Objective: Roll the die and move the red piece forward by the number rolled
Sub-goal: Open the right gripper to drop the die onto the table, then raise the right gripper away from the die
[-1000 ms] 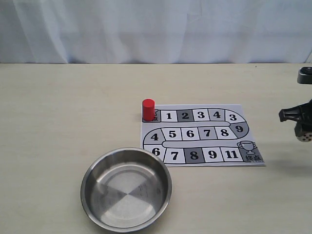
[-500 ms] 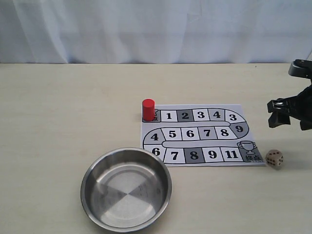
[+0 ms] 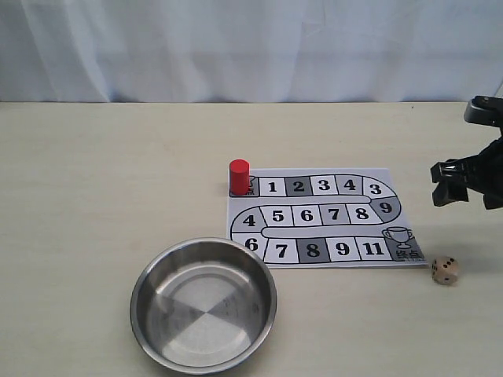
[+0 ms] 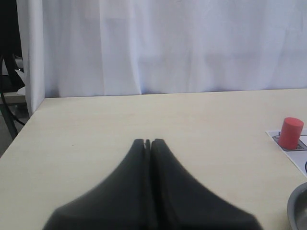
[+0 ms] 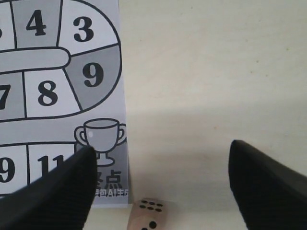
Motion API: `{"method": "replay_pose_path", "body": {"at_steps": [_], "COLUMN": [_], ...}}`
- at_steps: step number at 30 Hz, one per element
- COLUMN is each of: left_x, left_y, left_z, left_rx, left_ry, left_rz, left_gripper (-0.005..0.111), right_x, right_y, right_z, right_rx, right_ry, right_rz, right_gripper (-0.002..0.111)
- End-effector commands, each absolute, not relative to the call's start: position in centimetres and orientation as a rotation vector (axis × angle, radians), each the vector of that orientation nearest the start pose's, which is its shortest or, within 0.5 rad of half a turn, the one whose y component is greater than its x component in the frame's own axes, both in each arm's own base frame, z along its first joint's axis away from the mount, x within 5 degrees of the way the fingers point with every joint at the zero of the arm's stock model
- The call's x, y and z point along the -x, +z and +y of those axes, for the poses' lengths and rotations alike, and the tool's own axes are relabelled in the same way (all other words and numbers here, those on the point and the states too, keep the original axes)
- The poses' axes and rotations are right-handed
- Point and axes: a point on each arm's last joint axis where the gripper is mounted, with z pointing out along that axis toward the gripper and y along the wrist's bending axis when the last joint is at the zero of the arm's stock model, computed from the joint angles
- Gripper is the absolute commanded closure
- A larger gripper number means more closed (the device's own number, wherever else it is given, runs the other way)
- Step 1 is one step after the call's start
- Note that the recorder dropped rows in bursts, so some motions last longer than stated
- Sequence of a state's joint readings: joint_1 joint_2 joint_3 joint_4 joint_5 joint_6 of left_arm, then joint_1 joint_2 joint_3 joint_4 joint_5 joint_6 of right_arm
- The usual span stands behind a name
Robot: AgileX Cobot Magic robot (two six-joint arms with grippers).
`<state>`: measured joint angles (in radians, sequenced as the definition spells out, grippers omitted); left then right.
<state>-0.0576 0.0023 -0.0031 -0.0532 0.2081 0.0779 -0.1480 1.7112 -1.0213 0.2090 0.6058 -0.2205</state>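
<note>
The die [image 3: 446, 269] lies on the table just off the board's near right corner; the right wrist view shows the die [image 5: 148, 214] with six pips on its far side. Above it and a little farther back, my right gripper [image 3: 453, 187] hangs open and empty; in its own view the gripper [image 5: 160, 158] has jaws spread wide. The red piece [image 3: 239, 177] stands upright on the start square at the board's far left corner, also seen as the red piece [image 4: 291, 132]. My left gripper [image 4: 147, 142] is shut, empty, and out of the exterior view.
The paper board [image 3: 322, 217] with numbered squares and a trophy end square lies at centre right. A steel bowl [image 3: 203, 305] sits empty in front of the board's left end. A white curtain backs the table.
The right gripper let go of the die, which dropped to the table and rolled a little nearer. The gripper rose slightly and opened, then held still.
</note>
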Motion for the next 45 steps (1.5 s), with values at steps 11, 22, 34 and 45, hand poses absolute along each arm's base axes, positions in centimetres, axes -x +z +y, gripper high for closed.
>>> {"method": "replay_pose_path", "body": {"at_steps": [11,22,34,45], "left_x": [-5.6,-5.6,-5.6,-5.6], "left_y": [19.5,19.5,19.5,19.5], "left_z": [-0.4,-0.4,-0.4,-0.4], "left_rx": [-0.078,-0.078,-0.078,-0.078], "left_ry": [-0.035,-0.035,-0.035,-0.035], "left_rz": [1.677,1.677,1.677,1.677], "left_gripper": [0.107,0.107,0.107,0.107], "right_x": [-30.3,-27.9,-26.6,-25.5], "right_y": [21.1,18.8,15.2,14.0], "right_z": [-3.3,-0.7,-1.0,-1.0], "right_rx": [-0.048,0.217,0.077,0.089], "right_ry": [0.153,0.052,0.003,-0.001], "right_rz": [2.876,3.074,2.935,2.937], "right_gripper": [0.078,0.104,0.104,0.104]}}
